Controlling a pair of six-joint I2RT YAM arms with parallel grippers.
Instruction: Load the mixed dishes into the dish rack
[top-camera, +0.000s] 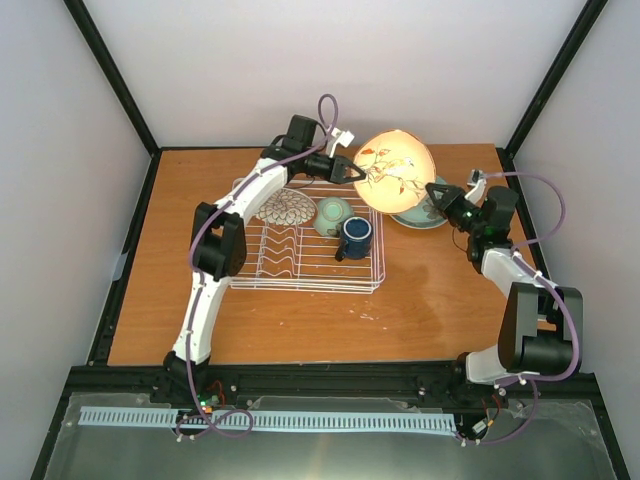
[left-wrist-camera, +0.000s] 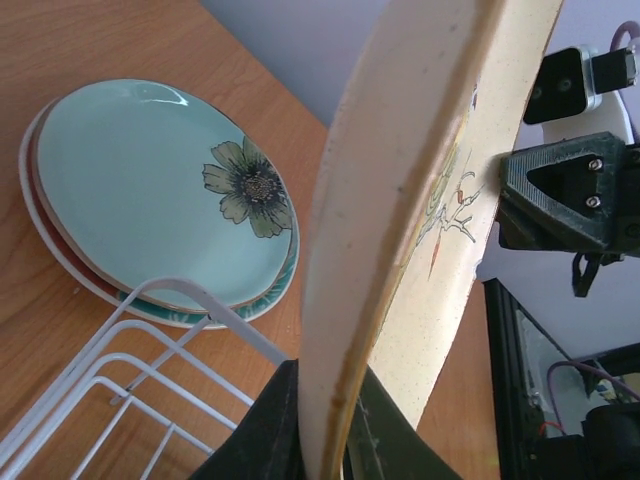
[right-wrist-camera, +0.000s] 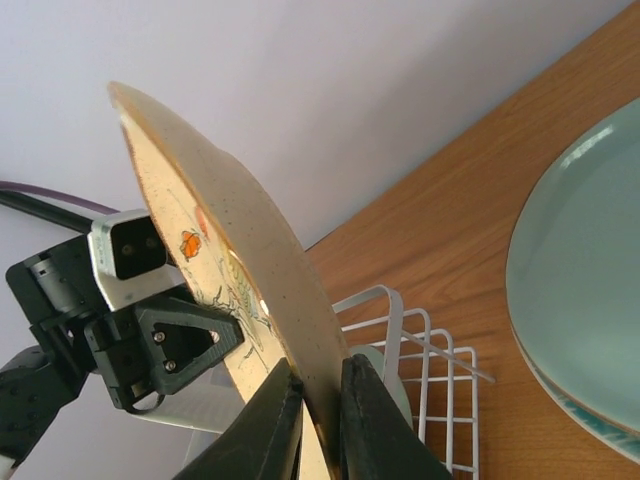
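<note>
The cream leaf-motif plate (top-camera: 395, 170) stands on edge in the air above the dish rack's back right corner. My left gripper (top-camera: 358, 172) is shut on its left rim (left-wrist-camera: 400, 200), and my right gripper (top-camera: 436, 190) is shut on its right rim (right-wrist-camera: 240, 250). The white wire dish rack (top-camera: 300, 262) holds the brown petal-patterned plate (top-camera: 285, 208), the pale-green cup (top-camera: 333, 213) and the dark blue mug (top-camera: 355, 237). Teal plates (top-camera: 420, 218) lie stacked on the table right of the rack, under the raised plate; the top one bears a flower (left-wrist-camera: 150, 180).
The rack's corner wire (left-wrist-camera: 160, 300) is just below the left fingers (left-wrist-camera: 265, 440). A black frame edges the table (top-camera: 450, 280). White walls close in the back and both sides.
</note>
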